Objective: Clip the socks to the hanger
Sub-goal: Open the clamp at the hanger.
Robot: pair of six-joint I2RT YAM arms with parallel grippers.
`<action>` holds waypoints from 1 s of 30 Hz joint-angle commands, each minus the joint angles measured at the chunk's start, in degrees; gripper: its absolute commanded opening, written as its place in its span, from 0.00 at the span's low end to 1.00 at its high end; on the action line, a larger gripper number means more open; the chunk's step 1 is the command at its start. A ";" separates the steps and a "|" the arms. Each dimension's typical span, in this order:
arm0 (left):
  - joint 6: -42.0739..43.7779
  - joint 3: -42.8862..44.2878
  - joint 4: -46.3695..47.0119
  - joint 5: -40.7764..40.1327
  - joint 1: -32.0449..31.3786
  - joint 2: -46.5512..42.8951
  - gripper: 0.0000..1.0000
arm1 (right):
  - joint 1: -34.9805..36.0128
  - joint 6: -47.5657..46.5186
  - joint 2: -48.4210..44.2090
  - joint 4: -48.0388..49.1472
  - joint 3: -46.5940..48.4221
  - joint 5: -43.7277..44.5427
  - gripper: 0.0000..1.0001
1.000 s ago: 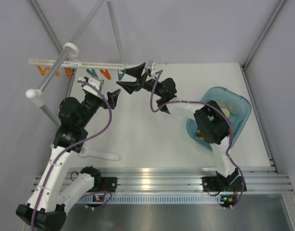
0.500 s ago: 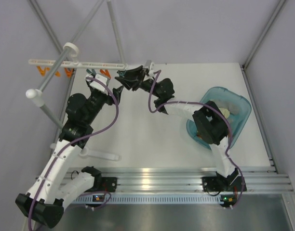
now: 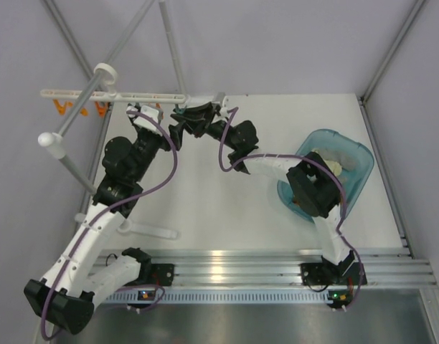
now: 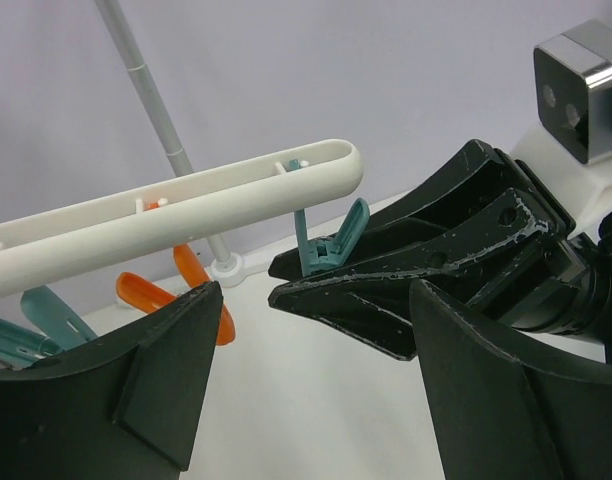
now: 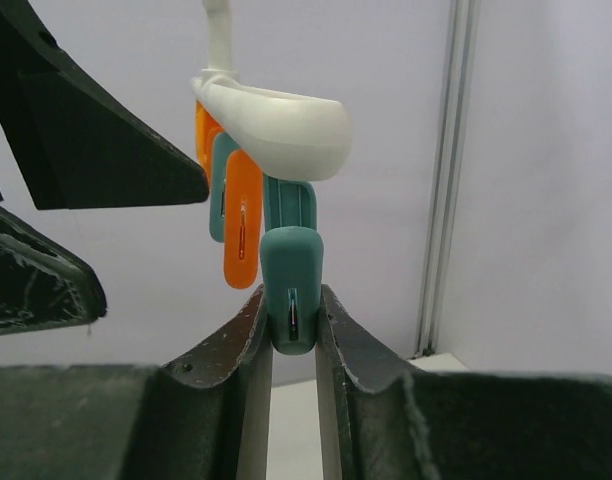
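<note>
The hanger (image 3: 126,94) is a thin white bar at the back left, with orange clips (image 3: 62,107) dangling under it. My right gripper (image 3: 185,115) is shut on the teal clip (image 5: 291,275) that hangs at the bar's near end (image 5: 276,120). Its jaws press the clip's two sides. My left gripper (image 3: 171,135) is open and empty, just beside and below the right gripper's fingers (image 4: 386,290). The bar (image 4: 186,210) and the clip (image 4: 326,245) also show in the left wrist view. A brownish-orange bit (image 3: 297,206), perhaps a sock, shows in the basin, mostly hidden by the right arm.
A teal basin (image 3: 356,154) stands at the right with a cream item (image 3: 333,163) in it. One thick grey-white pole with a round cap carries the hanger at the left. A white bar-shaped piece (image 3: 148,231) lies near the left arm's base.
My right gripper has closed from wide open onto the teal clip. My left gripper has moved slightly to the right, close to the right gripper.
</note>
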 commanded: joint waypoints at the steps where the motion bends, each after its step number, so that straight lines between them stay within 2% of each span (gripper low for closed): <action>1: -1.64 2.00 5.91 -0.09 -0.70 0.70 0.81 | 1.37 -0.64 -4.79 4.10 -0.75 1.11 0.00; 23: -3.05 3.14 14.08 -0.88 -1.67 5.98 0.73 | 2.07 -0.81 -7.26 5.77 -3.92 -1.26 0.00; 30: -2.34 3.05 17.86 -4.40 -2.28 7.30 0.69 | 2.33 -0.81 -7.43 5.51 -4.09 -1.62 0.00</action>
